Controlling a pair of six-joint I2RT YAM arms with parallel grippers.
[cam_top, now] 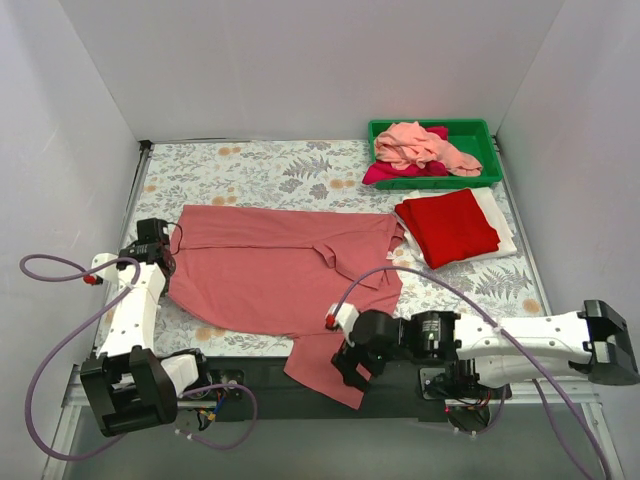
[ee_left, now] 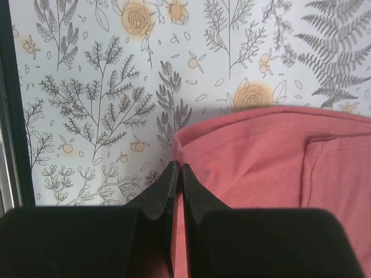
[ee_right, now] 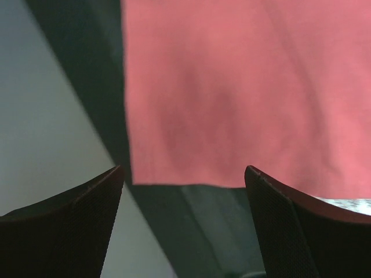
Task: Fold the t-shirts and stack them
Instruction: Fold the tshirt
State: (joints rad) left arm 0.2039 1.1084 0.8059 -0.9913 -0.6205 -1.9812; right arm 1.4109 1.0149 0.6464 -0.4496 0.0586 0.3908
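The dusty rose t-shirt (cam_top: 270, 270) lies spread on the floral table, and one part of it hangs over the near edge. My left gripper (cam_top: 167, 262) is at the shirt's left edge. In the left wrist view it (ee_left: 178, 172) is shut, with the shirt's (ee_left: 261, 156) edge pinched between its jaws. My right gripper (cam_top: 350, 372) is beside the hanging part. In the right wrist view it (ee_right: 184, 169) is open and empty, just below the shirt's hem (ee_right: 232, 87). A folded bright red shirt (cam_top: 450, 225) lies on a white shirt (cam_top: 503, 230) at the right.
A green bin (cam_top: 480, 127) at the back right holds a salmon pink shirt (cam_top: 420, 145) and a magenta one (cam_top: 385, 175). White walls enclose the table on three sides. A dark strip (cam_top: 260, 385) runs along the near edge. A purple cable (cam_top: 60, 265) loops by the left arm.
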